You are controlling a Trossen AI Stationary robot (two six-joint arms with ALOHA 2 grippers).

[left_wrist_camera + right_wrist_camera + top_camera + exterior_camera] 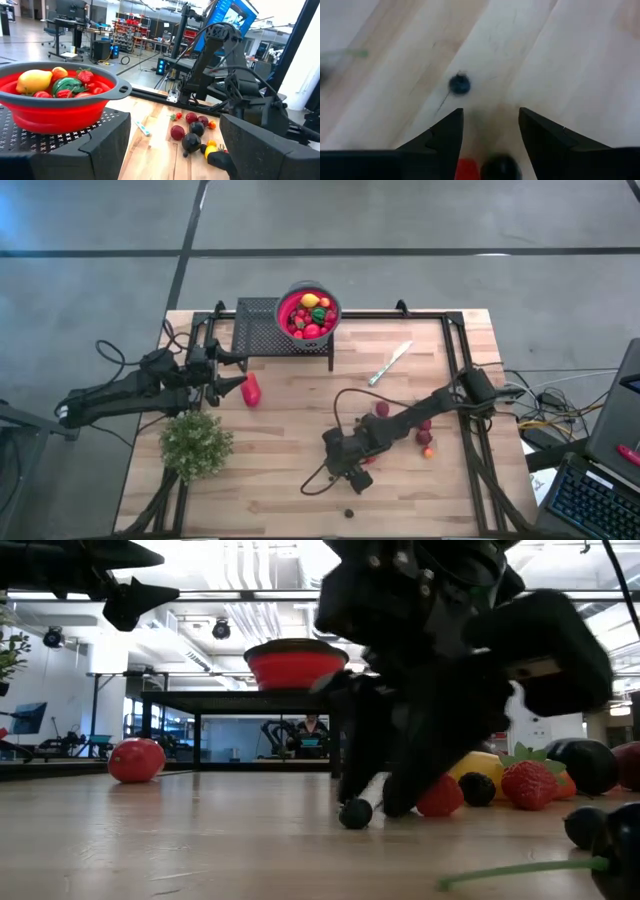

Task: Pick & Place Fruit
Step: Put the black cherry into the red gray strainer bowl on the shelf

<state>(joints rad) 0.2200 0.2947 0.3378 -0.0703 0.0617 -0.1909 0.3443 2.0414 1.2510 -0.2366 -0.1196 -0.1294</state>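
Note:
My right gripper (354,478) (490,116) stands open, slanting down, its fingertips low over the wooden table (290,480). A small dark berry (459,84) (354,814) lies on the wood just beyond the fingertips. Farther back between the fingers a red fruit (466,170) and a dark fruit (501,167) show; whether they touch the fingers I cannot tell. More fruit (425,430) lies loose beside the right arm. My left gripper (228,376) waits open at the table's left, next to a larger red piece (250,390).
A red bowl (283,308) filled with fruit stands on a black mesh stand (258,328) at the far edge. A silver knife (390,363) lies right of it. A bushy green plant (197,442) stands near the left front. A strawberry (528,783) and dark fruits lie right of the gripper.

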